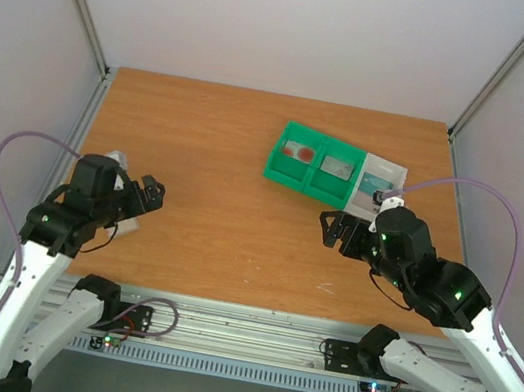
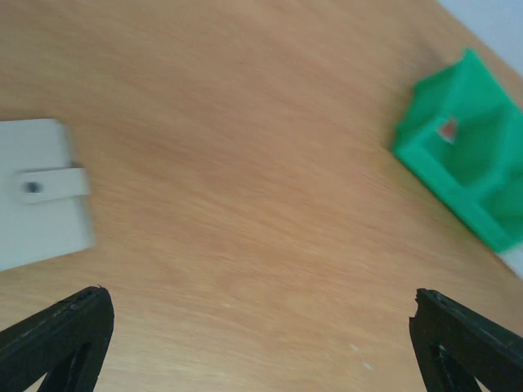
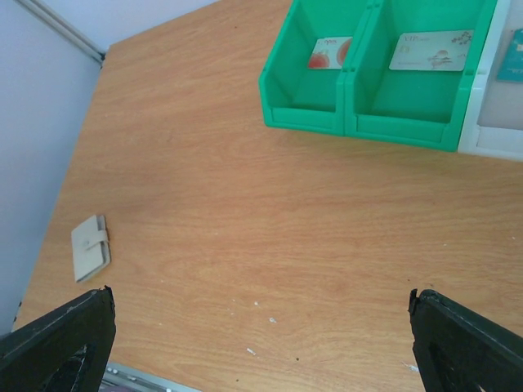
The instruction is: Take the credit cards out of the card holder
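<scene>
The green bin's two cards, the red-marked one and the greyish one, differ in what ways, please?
The red-marked card carries red blotches on a pale face; the greyish card is muted, with faint markings. The red-marked card lies in the left compartment of the green bin, seen from above; the greyish card lies in the right one. Both are thin rectangles lying flat.

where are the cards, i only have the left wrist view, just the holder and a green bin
observer: the right wrist view shows a red-marked card in one compartment of the green bin, a greyish card in the other
operator: and the teal one
observer: a teal card lies in the white tray beside the bin
operator: is the right gripper holding anything
observer: no, the right gripper is open and empty
</scene>
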`<act>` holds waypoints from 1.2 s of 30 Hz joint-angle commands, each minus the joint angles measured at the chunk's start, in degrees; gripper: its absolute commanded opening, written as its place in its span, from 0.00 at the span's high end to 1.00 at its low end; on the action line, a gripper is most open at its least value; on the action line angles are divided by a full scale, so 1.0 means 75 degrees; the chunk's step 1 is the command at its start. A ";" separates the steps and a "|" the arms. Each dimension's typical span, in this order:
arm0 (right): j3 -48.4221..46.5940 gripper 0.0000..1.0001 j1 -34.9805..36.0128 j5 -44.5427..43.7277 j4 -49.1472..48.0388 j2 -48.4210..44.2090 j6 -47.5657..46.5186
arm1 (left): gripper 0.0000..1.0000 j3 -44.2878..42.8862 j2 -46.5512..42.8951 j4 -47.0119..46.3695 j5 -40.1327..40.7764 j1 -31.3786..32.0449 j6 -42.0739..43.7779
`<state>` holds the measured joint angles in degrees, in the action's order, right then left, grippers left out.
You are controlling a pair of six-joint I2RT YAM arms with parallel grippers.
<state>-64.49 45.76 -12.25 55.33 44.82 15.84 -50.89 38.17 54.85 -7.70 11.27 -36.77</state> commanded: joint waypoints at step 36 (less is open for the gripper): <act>0.0143 0.02 0.0075 0.1284 -0.0897 -0.0740 -0.0172 | 0.07 0.1155 0.5754 -0.2943 0.0906 -0.2903 -0.1024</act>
<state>-63.86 45.82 -3.09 49.93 39.62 14.74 -43.79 81.25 36.75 4.29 -10.33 -45.41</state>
